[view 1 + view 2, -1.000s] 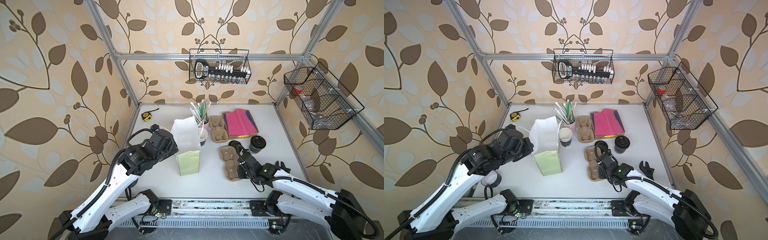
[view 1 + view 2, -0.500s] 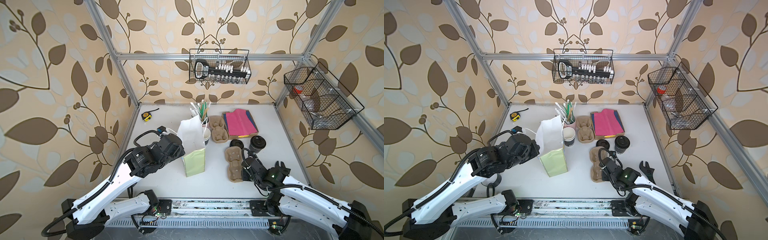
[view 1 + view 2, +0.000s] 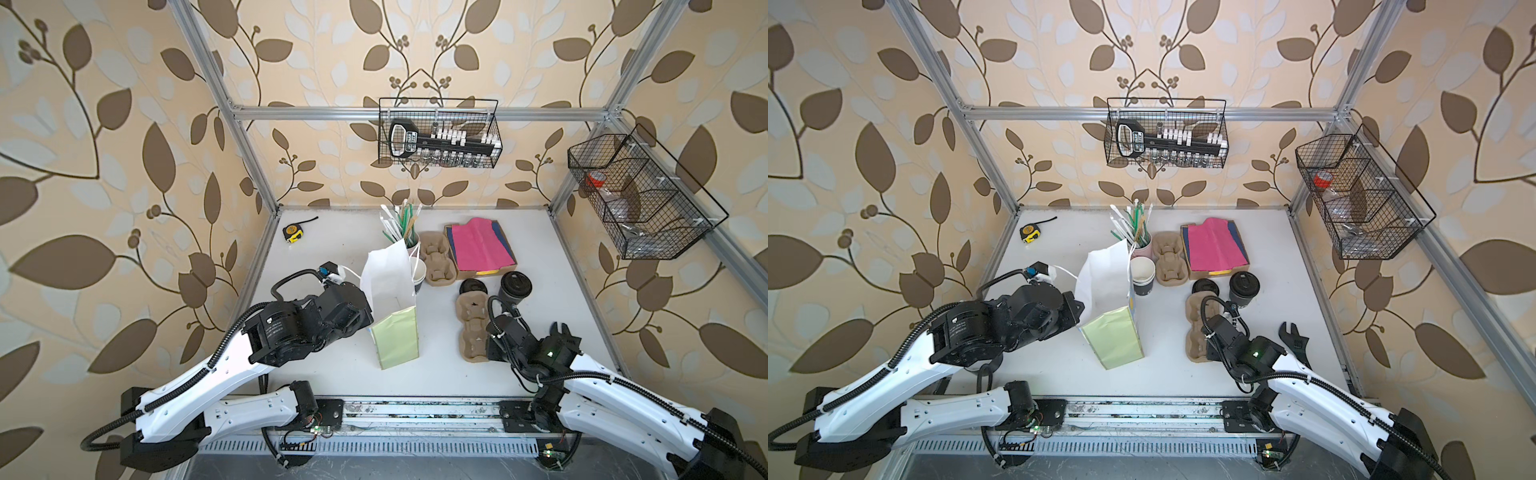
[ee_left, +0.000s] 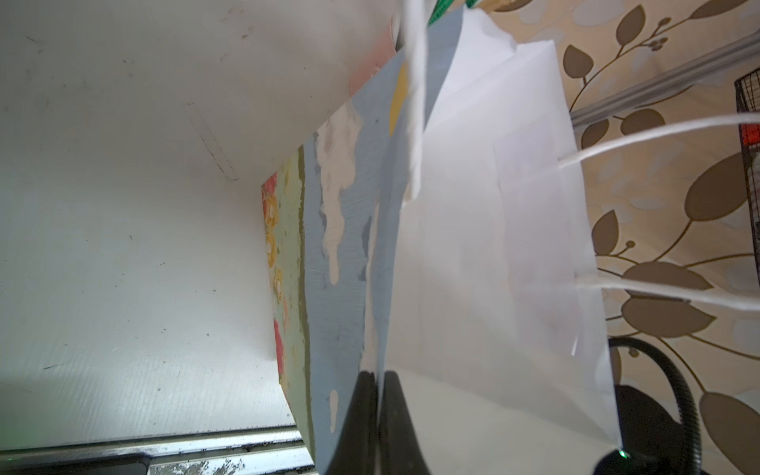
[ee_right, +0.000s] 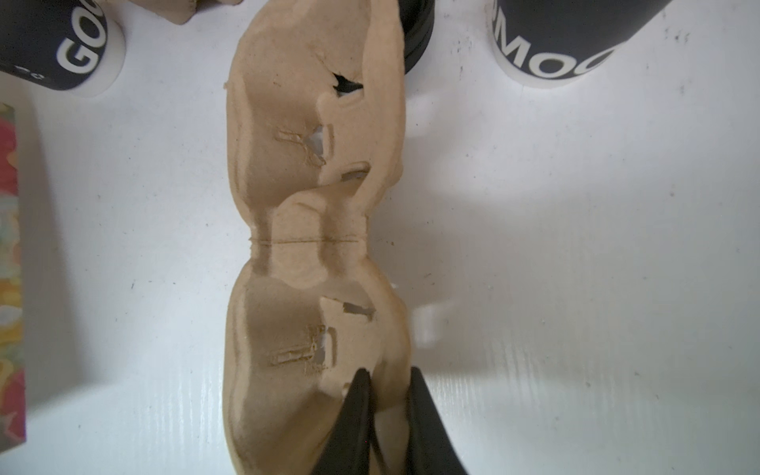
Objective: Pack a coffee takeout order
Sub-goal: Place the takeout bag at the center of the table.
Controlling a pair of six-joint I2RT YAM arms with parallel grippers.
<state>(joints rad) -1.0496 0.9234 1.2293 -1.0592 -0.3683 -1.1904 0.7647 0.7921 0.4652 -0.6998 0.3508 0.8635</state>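
A brown two-cup carrier (image 3: pixel 471 328) (image 3: pixel 1198 328) lies on the white table in both top views. My right gripper (image 5: pixel 386 376) is shut on the near rim of this carrier (image 5: pixel 312 230). The dark cup with a black lid (image 3: pixel 515 286) (image 3: pixel 1244 286) stands just behind it. A pink napkin (image 3: pixel 480 245) lies in a cardboard tray at the back. The paper bag (image 3: pixel 392 316) (image 3: pixel 1111 316) stands open left of the carrier. My left gripper (image 4: pixel 380 374) is shut on the edge of the bag's wall (image 4: pixel 341 246).
A second pile of carriers (image 3: pixel 434 259), lidless cups (image 3: pixel 419 274) and a cup of straws (image 3: pixel 405 224) crowd behind the bag. Loose black lids (image 3: pixel 473 286) touch the carrier's far end. A wrench (image 3: pixel 1293 336) lies at right, a tape measure (image 3: pixel 293 232) at back left.
My left arm has shifted the bag to the right, toward the table's middle. The right arm has drawn the carrier slightly to the right and tightened on its rim.
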